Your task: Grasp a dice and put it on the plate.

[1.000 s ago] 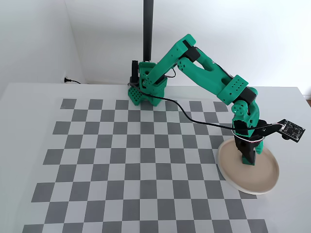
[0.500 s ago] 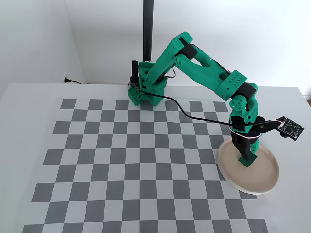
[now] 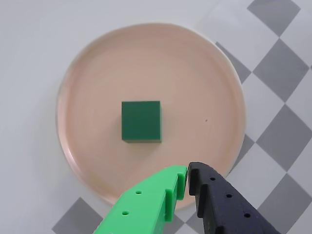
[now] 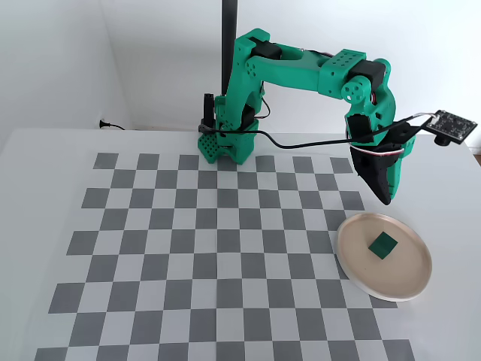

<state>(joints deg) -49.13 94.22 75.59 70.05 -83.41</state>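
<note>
The dice [image 3: 141,121], a plain dark green cube, lies flat near the middle of the beige-pink plate [image 3: 195,78] in the wrist view. The fixed view shows the same dice [image 4: 382,244] resting alone inside the plate [image 4: 353,259] at the board's right edge. My gripper [image 4: 386,199] hangs well above the plate's far side, lifted clear of the dice. Its green finger and black finger meet at their tips in the wrist view, so the gripper [image 3: 187,171] is shut with nothing held.
The grey and white checkerboard [image 4: 188,241] covers the table left of the plate. The arm's green base [image 4: 225,139] and a dark post [image 4: 228,45] stand at the back. A black cable [image 4: 301,139] runs from the base to the wrist camera board [image 4: 449,124].
The gripper left the dice on the plate, rose well above it and shut. The arm folded back and upward.
</note>
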